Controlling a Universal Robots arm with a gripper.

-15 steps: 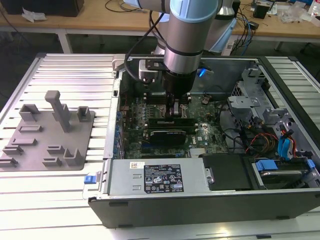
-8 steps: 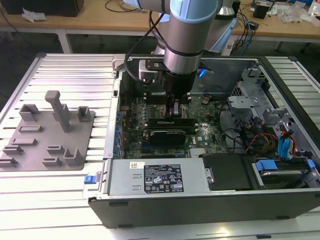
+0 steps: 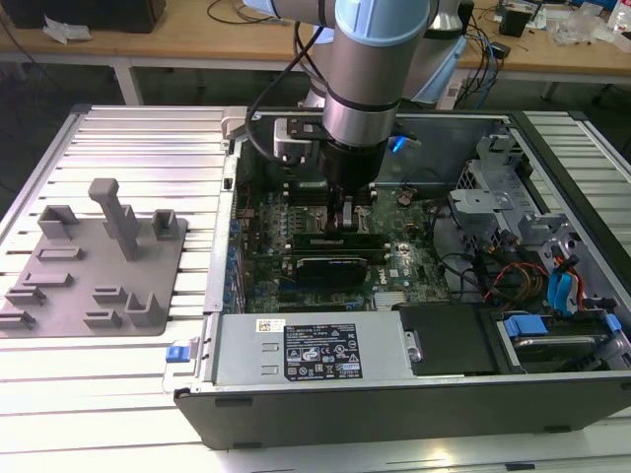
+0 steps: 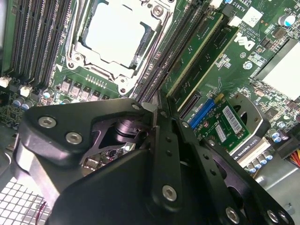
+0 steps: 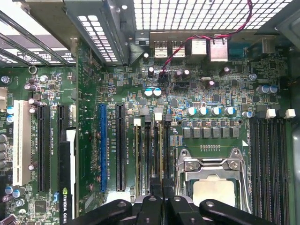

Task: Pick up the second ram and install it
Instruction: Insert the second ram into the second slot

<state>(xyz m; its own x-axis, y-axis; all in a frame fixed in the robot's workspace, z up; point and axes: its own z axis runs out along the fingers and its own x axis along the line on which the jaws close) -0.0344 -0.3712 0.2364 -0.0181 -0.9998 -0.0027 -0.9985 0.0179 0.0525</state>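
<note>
1. Gripper [image 4: 161, 110] down inside the case [image 3: 296, 424], over the slots [image 5: 152, 154] beside the CPU socket [image 5: 213, 180].
2. Fingers together; looks like pushing on the ram's top edge, can't confirm.
3. Ram [image 4: 199, 54] green, standing in a slot next to the socket.
4. Risk: off-centre push leaves one end unlatched or stresses the board.

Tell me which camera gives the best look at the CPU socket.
The second wrist view: the CPU socket looks large, its metal frame and pale centre plain. In the first wrist view the gripper hides part of it. In the exterior view the arm stands before that stretch of motherboard.
</note>
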